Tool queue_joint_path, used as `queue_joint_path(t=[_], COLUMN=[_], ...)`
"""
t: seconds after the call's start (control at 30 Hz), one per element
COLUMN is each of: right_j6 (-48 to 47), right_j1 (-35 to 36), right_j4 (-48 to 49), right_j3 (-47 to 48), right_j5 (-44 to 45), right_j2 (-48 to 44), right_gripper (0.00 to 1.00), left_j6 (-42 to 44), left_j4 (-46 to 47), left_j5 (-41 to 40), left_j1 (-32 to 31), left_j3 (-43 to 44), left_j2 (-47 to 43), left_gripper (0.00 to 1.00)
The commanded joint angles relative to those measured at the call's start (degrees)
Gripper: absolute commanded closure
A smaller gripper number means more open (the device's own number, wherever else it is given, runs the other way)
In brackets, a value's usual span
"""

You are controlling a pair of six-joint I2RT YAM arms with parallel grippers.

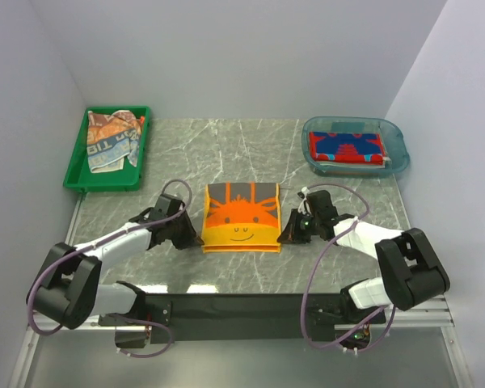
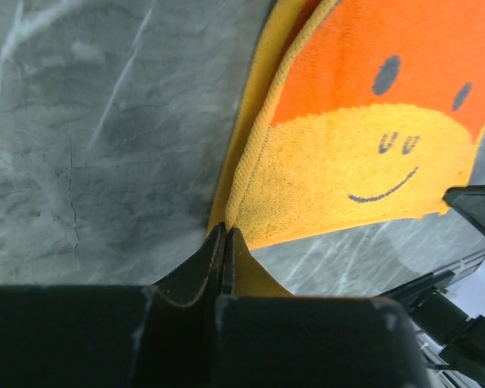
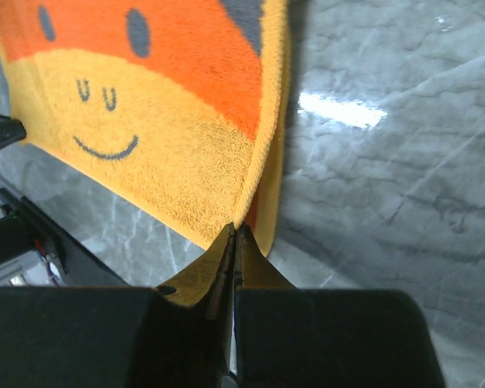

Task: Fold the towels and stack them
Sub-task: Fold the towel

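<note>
Marble tabletop (image 1: pixel 339 174) ahead of me carries the orange face towel (image 1: pixel 242 214) at its centre, near edge running arm to arm. Left gripper (image 1: pixel 197 239) and right gripper (image 1: pixel 282 238) each pinch one near corner tight, so I judge both must travel forward together

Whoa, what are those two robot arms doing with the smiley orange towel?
They are folding towels. The left gripper and the right gripper are each pinched shut on a near corner of the orange towel in the middle of the table. A red towel already lies folded in the blue tub, and more crumpled towels wait in the green tray.
</note>
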Motion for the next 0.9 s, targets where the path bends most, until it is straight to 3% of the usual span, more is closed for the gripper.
queue_joint_path(t=[0.0,0.4,0.87], right_j6=[-0.2,-0.7,-1.7], right_j1=[0.2,0.1,0.1], right_j4=[3.0,2.5,-6.4], right_j3=[-0.6,-1.2,5.3], right_j5=[2.8,4.5,5.8], right_j2=[1.2,2.1,-8.0], right_gripper=[1.00,1.00,1.00], left_j6=[-0.6,-1.1,-0.5], left_j4=[2.3,2.9,-9.1], left_j5=[-2.9,-5.0,-8.2], left_j1=[-0.8,-2.5,-2.7], left_j3=[-1.9,-3.0,5.9], left_j2=[1.6,4.0,-6.5], left_gripper=[0.99,0.99,0.99])
